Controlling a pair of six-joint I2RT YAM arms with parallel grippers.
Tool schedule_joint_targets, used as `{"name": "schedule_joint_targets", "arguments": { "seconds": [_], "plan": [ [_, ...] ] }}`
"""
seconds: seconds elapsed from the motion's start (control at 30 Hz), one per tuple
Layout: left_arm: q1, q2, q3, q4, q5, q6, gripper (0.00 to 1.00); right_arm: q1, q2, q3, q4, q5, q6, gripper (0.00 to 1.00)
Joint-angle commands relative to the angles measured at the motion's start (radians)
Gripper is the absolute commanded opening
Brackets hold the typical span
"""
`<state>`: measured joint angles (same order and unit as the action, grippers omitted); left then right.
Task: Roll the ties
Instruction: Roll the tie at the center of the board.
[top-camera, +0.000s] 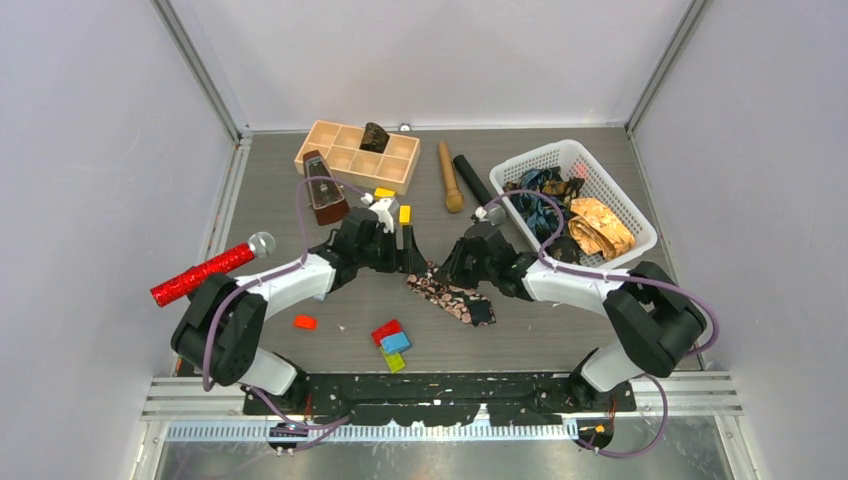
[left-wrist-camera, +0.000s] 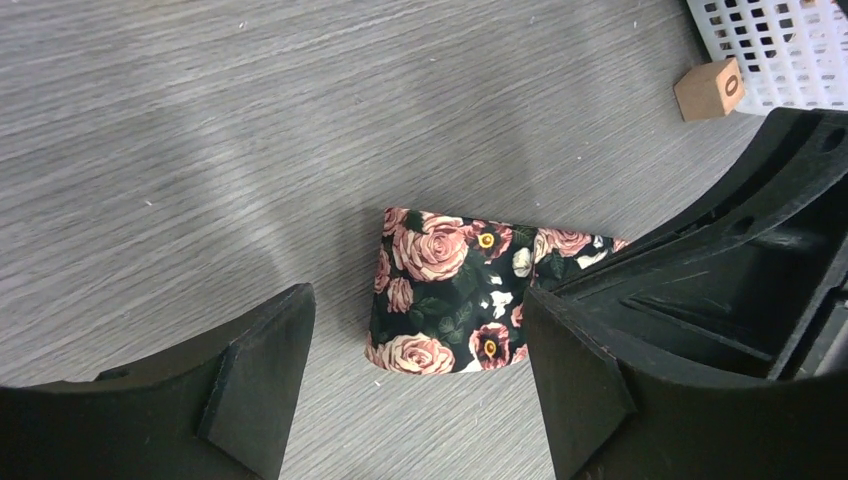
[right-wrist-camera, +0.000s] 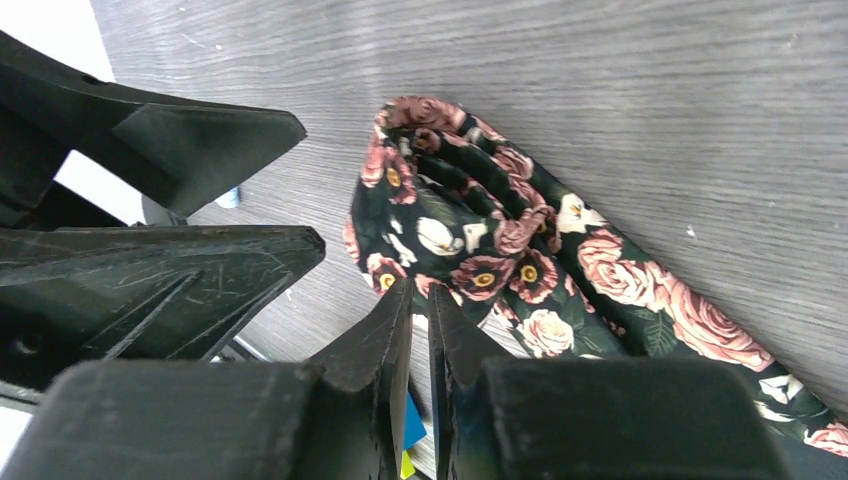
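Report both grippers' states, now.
Left gripper: open, floral tie between its fingers, not gripped.
Right gripper: shut on the floral tie, at its edge.

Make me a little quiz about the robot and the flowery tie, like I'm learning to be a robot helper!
1. True or false: the floral tie lies inside the white basket.
2. Which arm's jaws stand wide open? A) left B) right C) both
3. What colour is the glittery microphone near the left wall?

Key
1. False: it is on the table, between the two arms.
2. A: the left gripper has its jaws spread wide, while the right gripper has its jaws pinched nearly together at the tie's edge.
3. Red.
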<state>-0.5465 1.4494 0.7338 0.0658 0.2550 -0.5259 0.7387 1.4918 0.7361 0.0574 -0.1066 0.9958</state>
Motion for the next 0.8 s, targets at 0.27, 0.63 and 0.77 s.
{"name": "schedule_joint_targets", "arguments": {
  "seconds": [0.27, 0.63, 0.77],
  "plan": [
    [0.008, 0.099, -0.007, 0.11, 0.06, -0.037, 0.79, 0.003, 0.018, -0.011, -0.034, 0.042, 0.044, 0.17],
    [0.008, 0.149, -0.002, 0.146, 0.124, -0.04, 0.78, 0.004, 0.021, -0.016, -0.103, 0.069, 0.037, 0.17],
    [0.009, 0.155, -0.008, 0.158, 0.151, -0.045, 0.78, 0.004, 0.019, -0.02, -0.114, 0.061, 0.035, 0.17]
  ]
}}
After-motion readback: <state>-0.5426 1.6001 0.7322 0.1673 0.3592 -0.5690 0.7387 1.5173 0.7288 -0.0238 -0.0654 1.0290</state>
